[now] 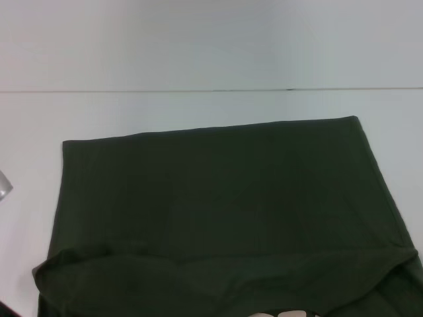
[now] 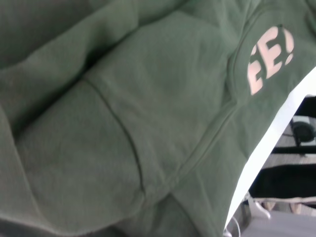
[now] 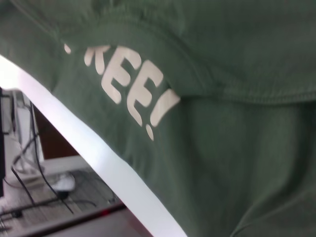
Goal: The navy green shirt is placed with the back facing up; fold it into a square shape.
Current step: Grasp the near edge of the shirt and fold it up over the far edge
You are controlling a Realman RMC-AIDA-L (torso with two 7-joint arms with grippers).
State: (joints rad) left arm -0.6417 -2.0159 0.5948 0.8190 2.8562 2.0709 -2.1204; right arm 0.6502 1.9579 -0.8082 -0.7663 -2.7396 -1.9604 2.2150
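Olive navy green shirt point(image 1: 225, 211) lies on white table point(image 1: 198, 112).

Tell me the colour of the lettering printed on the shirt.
Pale cream, almost peach, against the dark olive-green shirt; the lettering shows best in the right wrist view.

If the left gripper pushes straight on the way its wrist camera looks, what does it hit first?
Most likely the dark olive-green cotton shirt: folded fabric and a seam fill nearly the whole left wrist view. The gripper itself isn't visible, so depth is uncertain.
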